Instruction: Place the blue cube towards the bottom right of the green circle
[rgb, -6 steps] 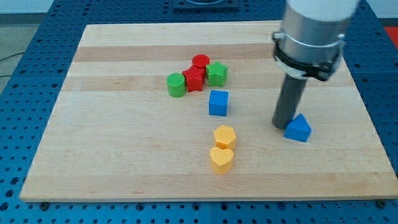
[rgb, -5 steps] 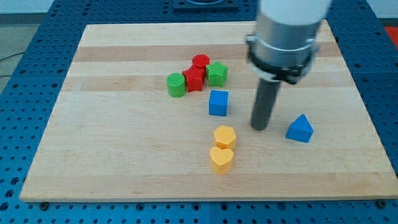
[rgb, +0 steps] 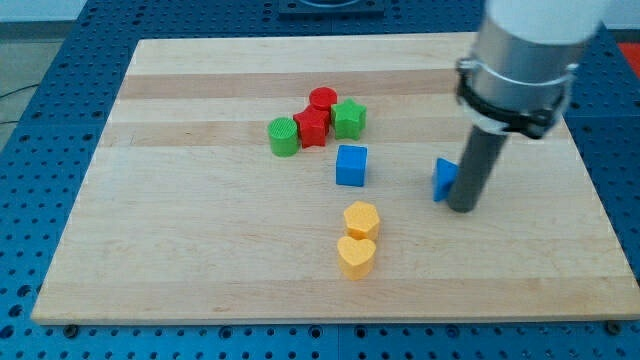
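The blue cube (rgb: 351, 165) sits near the board's middle, below and to the right of the green circle (rgb: 284, 137). My tip (rgb: 462, 208) is far to the cube's right, touching the right side of a blue triangular block (rgb: 443, 179), which the rod partly hides.
A red block (rgb: 312, 128), a red cylinder (rgb: 322, 100) and a green star-like block (rgb: 349, 119) cluster right of the green circle. A yellow hexagon (rgb: 361, 218) and a yellow heart (rgb: 356, 256) lie below the cube. The wooden board (rgb: 180, 230) ends near the view's bottom.
My tip swung left, then back to the right. The blue triangular block has moved up and to the left from its earlier spot.
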